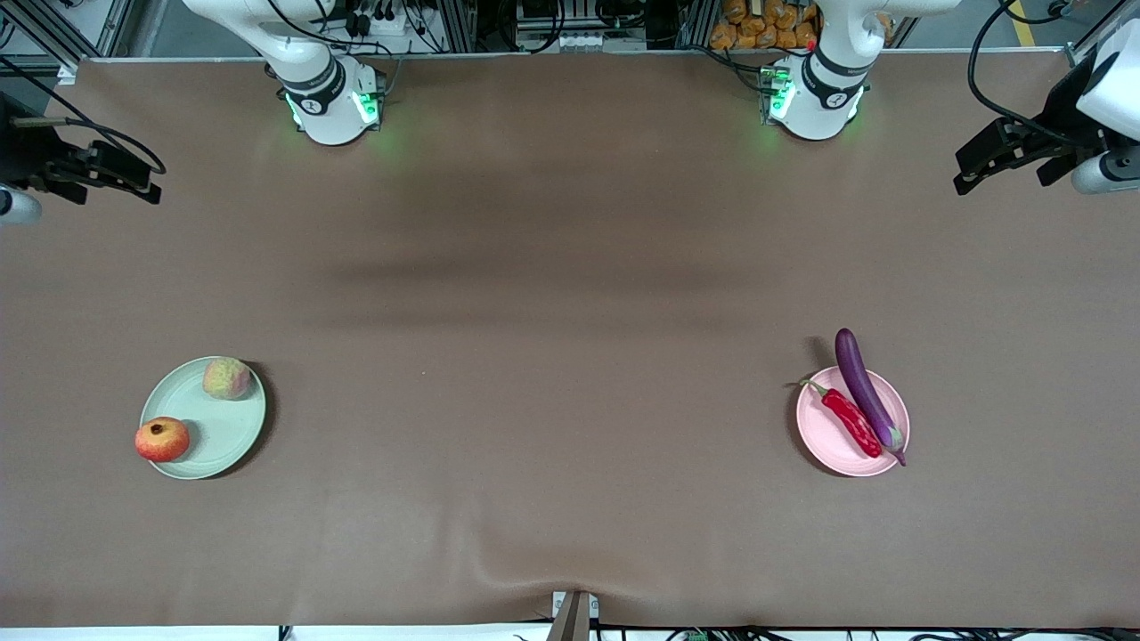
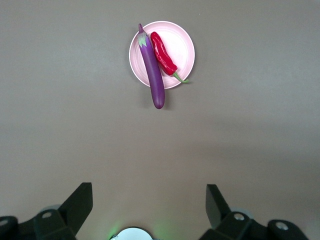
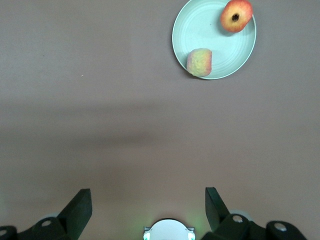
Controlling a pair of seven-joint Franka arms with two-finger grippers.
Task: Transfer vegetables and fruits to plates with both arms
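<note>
brown table [image 1: 570,267] | fruits on green plate [image 1: 214,441] | vegetables on pink plate [image 1: 824,441]

The purple eggplant [image 1: 865,388] lies across the pink plate [image 1: 833,443], its tip overhanging the rim, touching the red chili [image 1: 850,421]. On the green plate [image 1: 216,432], the peach [image 1: 227,377] and pomegranate [image 1: 162,439] sit at the rim, apart.
</note>
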